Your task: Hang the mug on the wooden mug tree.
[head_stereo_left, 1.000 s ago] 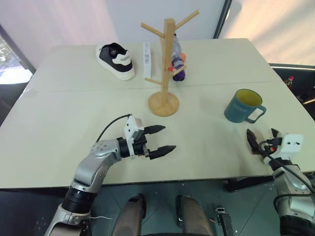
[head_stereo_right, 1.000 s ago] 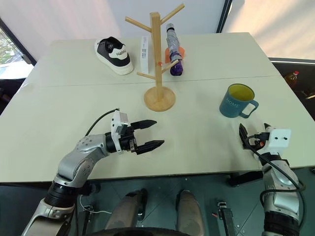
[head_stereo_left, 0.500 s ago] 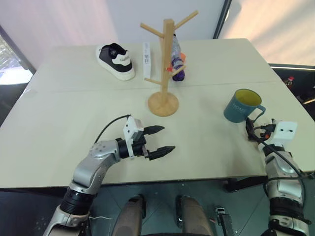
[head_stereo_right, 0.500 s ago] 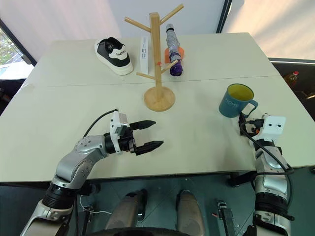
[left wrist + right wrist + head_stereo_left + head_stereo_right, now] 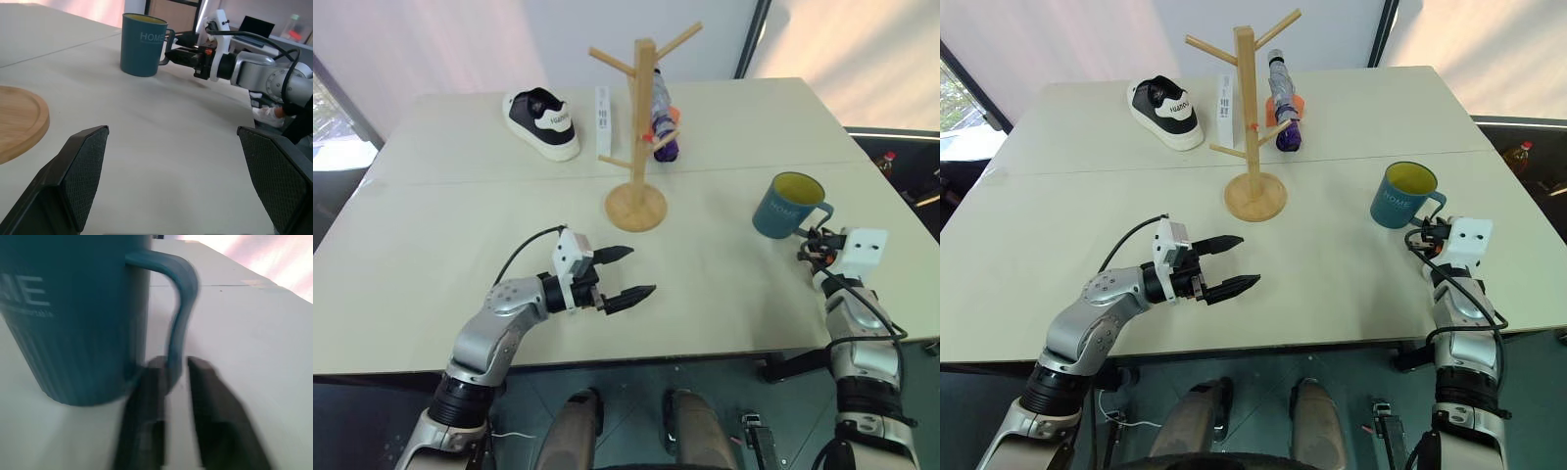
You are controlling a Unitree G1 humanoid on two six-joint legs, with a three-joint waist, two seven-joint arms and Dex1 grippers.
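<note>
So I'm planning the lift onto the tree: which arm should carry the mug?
The right. Its gripper is closing on the mug's handle, at the table's right side. The left gripper hangs open and empty near the wooden mug tree, well away from the mug.

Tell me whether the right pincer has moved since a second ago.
Yes. The right pincer moved forward across the table, up to the mug's handle.

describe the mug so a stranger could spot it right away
On the pale table, look right of the wooden mug tree, near the right gripper. The mug stands upright there: teal outside, yellow inside, pale lettering, the table's only cup.
</note>
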